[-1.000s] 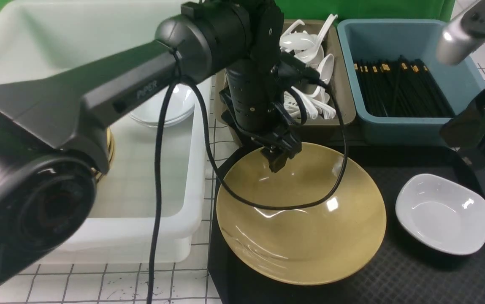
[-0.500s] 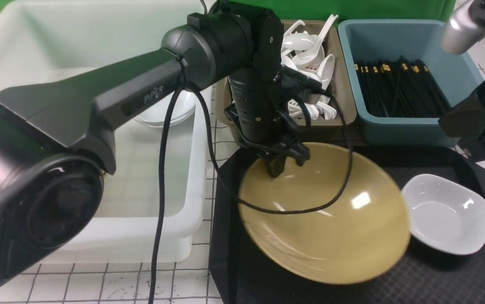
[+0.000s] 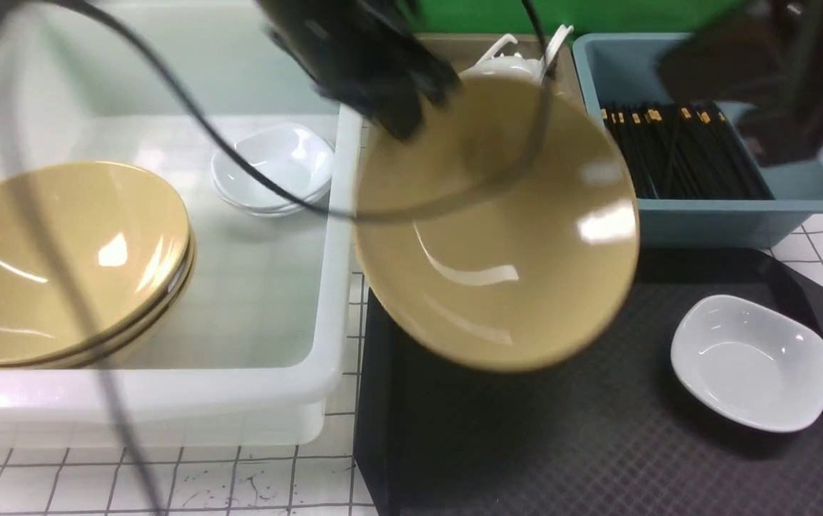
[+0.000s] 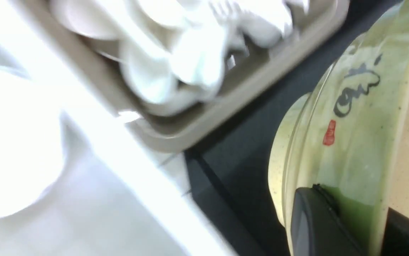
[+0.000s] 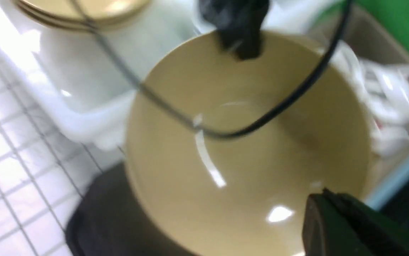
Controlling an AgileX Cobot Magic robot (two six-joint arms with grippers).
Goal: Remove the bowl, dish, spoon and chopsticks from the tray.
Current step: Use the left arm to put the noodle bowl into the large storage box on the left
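One white tub (image 3: pixel 339 215) fills nine o'clock of the front view, and one black tray (image 3: pixel 526 444) lies at five o'clock. One bowl (image 3: pixel 497 236), flat on the tray a second ago, now hangs tilted above the tray's eleven o'clock corner. The left gripper (image 3: pixel 400 122) pinches its rim at eleven o'clock. I judge this to be the carry toward the tub, where a stack of bowls (image 3: pixel 60 258), seemingly three, sits at nine o'clock beside two nested white dishes (image 3: pixel 271 165). One blue bin (image 3: pixel 798 208) at one o'clock holds chopsticks (image 3: pixel 676 150), too many to count. One dish (image 3: pixel 751 362) remains on the tray at four o'clock, and nothing else shows there. The right gripper (image 5: pixel 329 217) is pressed together and empty.
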